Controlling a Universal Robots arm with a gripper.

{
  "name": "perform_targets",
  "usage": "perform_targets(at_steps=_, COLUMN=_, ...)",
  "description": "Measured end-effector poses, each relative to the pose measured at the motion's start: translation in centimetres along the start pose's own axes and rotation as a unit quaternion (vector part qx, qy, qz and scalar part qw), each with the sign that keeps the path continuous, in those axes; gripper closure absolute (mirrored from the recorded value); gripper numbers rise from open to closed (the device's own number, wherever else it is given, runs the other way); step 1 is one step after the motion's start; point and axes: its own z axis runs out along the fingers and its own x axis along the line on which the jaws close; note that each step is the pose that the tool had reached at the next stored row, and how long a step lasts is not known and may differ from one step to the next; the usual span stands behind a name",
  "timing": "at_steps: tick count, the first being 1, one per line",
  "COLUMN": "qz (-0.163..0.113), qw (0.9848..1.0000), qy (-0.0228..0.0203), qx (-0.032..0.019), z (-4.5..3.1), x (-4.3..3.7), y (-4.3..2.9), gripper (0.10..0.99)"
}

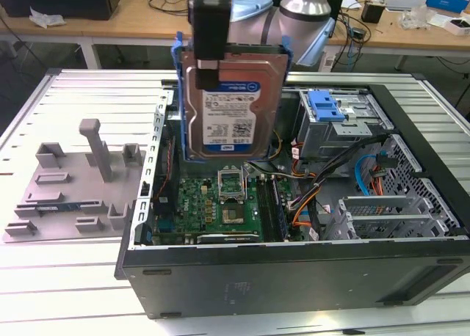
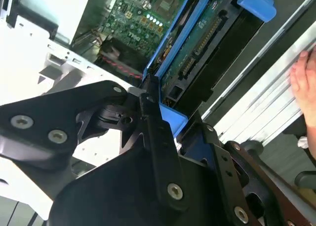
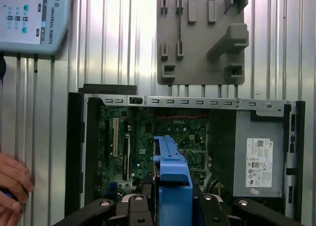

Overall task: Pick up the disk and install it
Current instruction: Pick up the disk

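Note:
The disk (image 1: 231, 108), a silver hard drive with a white-and-blue label in a bright blue bracket, hangs upright above the open computer case (image 1: 294, 277). My gripper (image 1: 208, 70) is shut on the disk's upper edge, its black fingers clamping the bracket. In the second wrist view the disk (image 2: 197, 43) shows its green circuit-board underside, with the fingers (image 2: 157, 120) pressed on the blue frame. In the first wrist view the disk (image 3: 172, 169) is seen edge-on over the motherboard (image 3: 143, 137).
A drive cage with a blue latch (image 1: 327, 105) sits at the case's far right corner. The grey power-supply box (image 3: 259, 159) lines one case wall. A grey fixture plate (image 1: 73, 182) lies beside the case. A person's hand (image 3: 12, 184) rests near the case, below a pendant (image 3: 29, 18).

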Motion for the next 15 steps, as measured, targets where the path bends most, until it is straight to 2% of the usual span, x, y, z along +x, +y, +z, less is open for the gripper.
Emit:
perform_targets(at_steps=1, qz=0.0, qw=1.0, qy=0.0, qx=0.0, z=0.04, x=0.28, y=-0.69, gripper=0.718)
perform_targets(at_steps=3, qz=0.0, qw=1.0, qy=0.0, qx=0.0, z=0.07, x=0.57, y=-1.46, gripper=0.718)
perform_targets(at_steps=5, qz=0.0, qw=1.0, qy=0.0, qx=0.0, z=0.12, x=0.99, y=-2.55, gripper=0.718)
perform_targets(at_steps=12, qz=0.0, qw=1.0, qy=0.0, qx=0.0, z=0.23, x=2.04, y=-5.35, gripper=0.718)
perform_targets(at_steps=15, qz=0.0, qw=1.0, qy=0.0, qx=0.0, z=0.29, x=2.72, y=-7.07, gripper=0.718)
